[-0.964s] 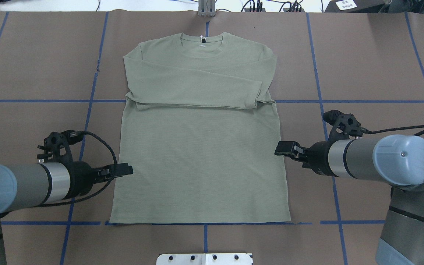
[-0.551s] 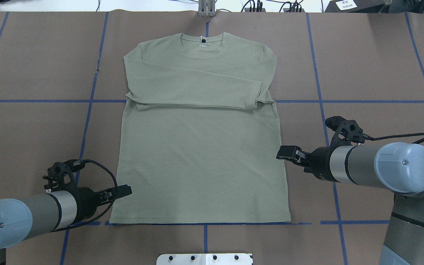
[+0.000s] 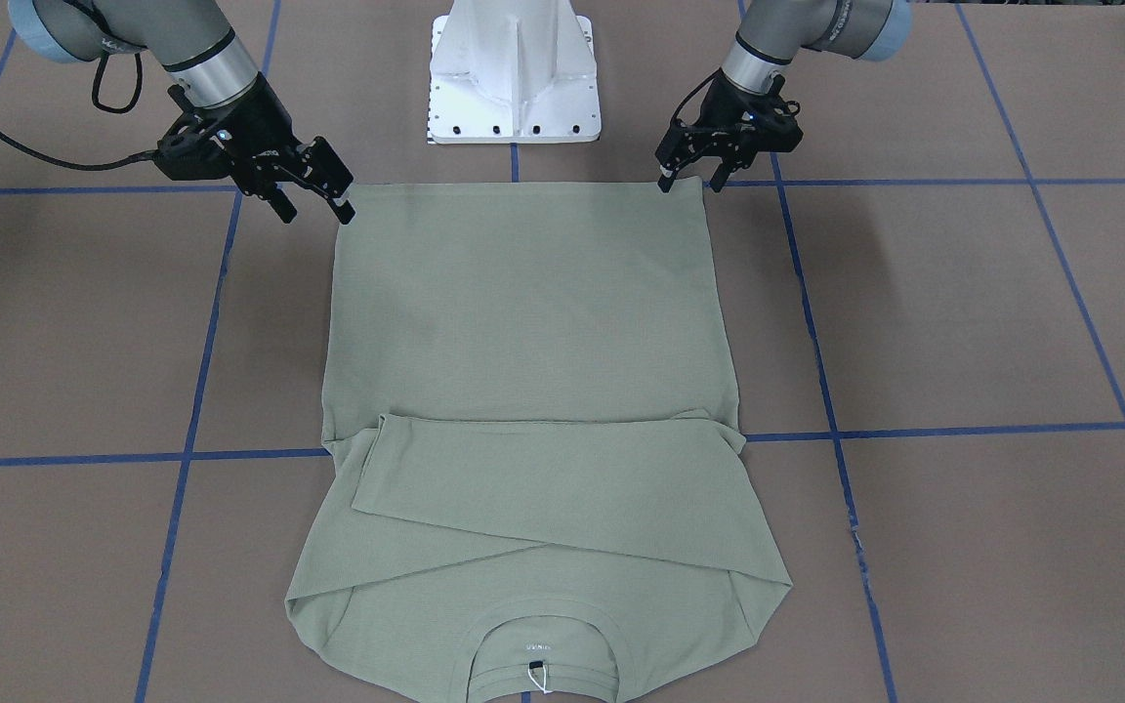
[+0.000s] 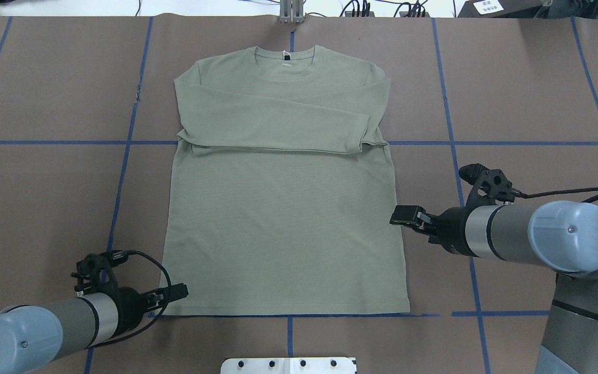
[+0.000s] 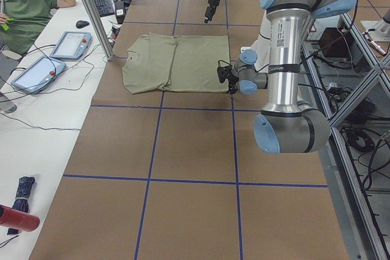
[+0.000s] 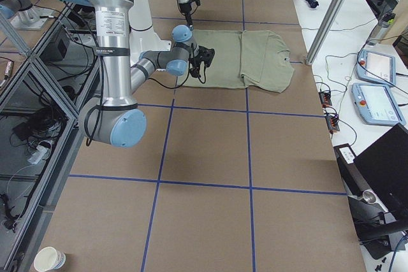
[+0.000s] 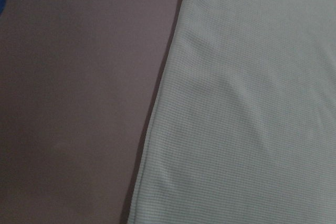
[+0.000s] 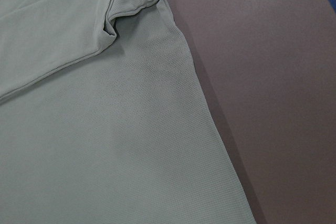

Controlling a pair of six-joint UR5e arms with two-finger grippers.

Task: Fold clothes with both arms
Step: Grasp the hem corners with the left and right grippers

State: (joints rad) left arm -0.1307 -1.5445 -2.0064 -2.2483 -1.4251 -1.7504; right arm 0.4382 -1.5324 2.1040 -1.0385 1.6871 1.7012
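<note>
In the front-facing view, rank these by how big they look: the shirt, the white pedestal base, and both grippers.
Largest: shirt
Next: white pedestal base, cropped at the top edge
Next: right gripper
Smallest: left gripper

Brown table [image 4: 512, 93], blue tape grid [image 4: 44, 142], white pedestal base [image 3: 514, 68], seated person [image 5: 27, 13], control tablet [image 5: 71, 45], paper cup [image 6: 49, 259]
</note>
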